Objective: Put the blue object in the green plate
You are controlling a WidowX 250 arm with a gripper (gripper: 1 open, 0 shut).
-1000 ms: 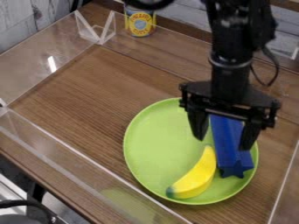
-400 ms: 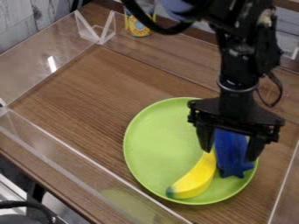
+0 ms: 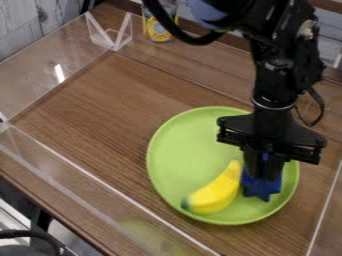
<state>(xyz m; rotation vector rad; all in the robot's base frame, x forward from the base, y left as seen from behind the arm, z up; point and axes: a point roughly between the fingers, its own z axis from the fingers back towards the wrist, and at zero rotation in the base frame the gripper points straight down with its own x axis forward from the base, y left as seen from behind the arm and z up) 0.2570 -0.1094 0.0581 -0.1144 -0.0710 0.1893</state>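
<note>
The green plate [image 3: 178, 150] lies on the wooden table at the right. On its right side rests the blue object [image 3: 263, 187], a dark blue bar of which only the lower end shows below the fingers. My gripper [image 3: 267, 170] points straight down over it, its black fingers drawn together and shut on the bar's upper part. The bar's lower end still appears to touch the plate. A yellow banana [image 3: 214, 191] lies in the plate just left of the bar, touching or nearly touching it.
Clear plastic walls [image 3: 54, 70] fence the wooden table. A yellow can [image 3: 160, 27] and a clear plastic stand [image 3: 110, 33] sit at the back left. The table's right edge runs close to the plate.
The gripper came down over the blue bar and its wide-open fingers closed onto it. The banana has shifted slightly in the plate.
</note>
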